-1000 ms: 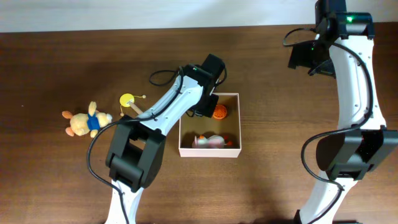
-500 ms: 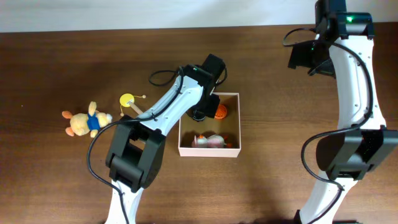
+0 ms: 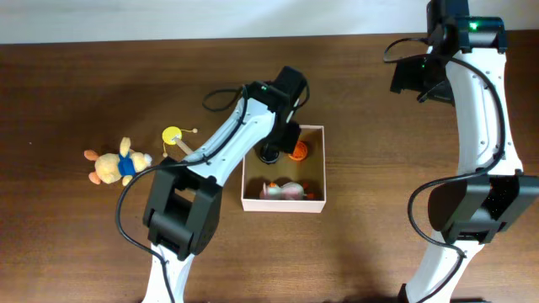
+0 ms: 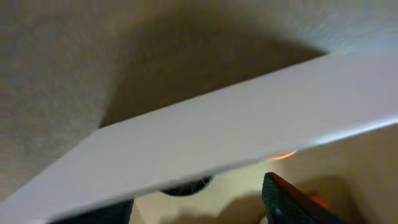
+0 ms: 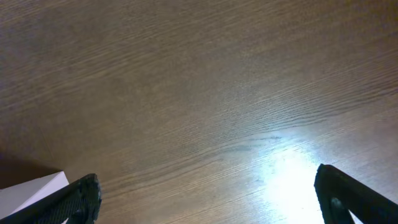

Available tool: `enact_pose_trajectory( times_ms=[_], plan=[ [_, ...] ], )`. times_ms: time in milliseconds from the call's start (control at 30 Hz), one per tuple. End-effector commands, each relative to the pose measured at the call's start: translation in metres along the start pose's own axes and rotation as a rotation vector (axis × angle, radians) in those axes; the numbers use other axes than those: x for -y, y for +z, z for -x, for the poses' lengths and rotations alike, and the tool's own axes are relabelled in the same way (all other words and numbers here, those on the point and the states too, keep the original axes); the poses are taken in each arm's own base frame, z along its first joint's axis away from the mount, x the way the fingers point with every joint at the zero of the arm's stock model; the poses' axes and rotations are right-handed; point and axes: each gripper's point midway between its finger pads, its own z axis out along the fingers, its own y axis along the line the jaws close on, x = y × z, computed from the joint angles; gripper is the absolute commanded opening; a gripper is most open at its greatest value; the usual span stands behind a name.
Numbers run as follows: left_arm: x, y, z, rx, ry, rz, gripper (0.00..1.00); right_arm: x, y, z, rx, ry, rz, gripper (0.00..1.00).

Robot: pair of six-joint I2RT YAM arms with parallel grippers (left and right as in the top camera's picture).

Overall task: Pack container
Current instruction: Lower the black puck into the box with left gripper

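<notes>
Left gripper [image 3: 270,155] and right gripper [image 5: 206,188] stand open; the container [image 3: 286,204], centre frame, looks light, stiff, graspable by a wall

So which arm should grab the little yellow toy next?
Left. The left pincer is open just above the container, and the yellow toy lies close by on that side. The right pincer, open too, is far off on the container's other side.

You've got a plush bunny [image 3: 114,164] toward the left edge of the wooden table [image 3: 67,244], with a yellow disc toy [image 3: 172,135] near it, not touching.
</notes>
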Motion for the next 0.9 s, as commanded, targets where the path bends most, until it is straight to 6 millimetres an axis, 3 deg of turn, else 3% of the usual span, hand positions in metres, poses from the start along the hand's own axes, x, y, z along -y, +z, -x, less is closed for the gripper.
enact_pose_trajectory(
  times_ms=[0, 167, 367, 533, 867],
  plan=[
    [0.004, -0.006, 0.002, -0.001, -0.001, -0.014, 0.68, 0.003, -0.01, 0.005, 0.033, 0.019, -0.004, 0.99],
    [-0.004, -0.006, -0.007, -0.033, 0.004, 0.031, 0.57, 0.003, -0.01, 0.005, 0.033, 0.019, -0.004, 0.99],
    [-0.006, -0.005, -0.012, -0.055, 0.005, 0.038, 0.25, 0.003, -0.01, 0.005, 0.033, 0.019, -0.004, 0.99],
    [-0.012, -0.004, -0.013, -0.054, 0.006, 0.074, 0.1, 0.003, -0.01, 0.005, 0.033, 0.019, -0.004, 0.99],
    [-0.032, 0.014, -0.017, -0.048, 0.01, 0.188, 0.08, 0.003, -0.01, 0.005, 0.033, 0.019, -0.004, 0.99]
  ],
)
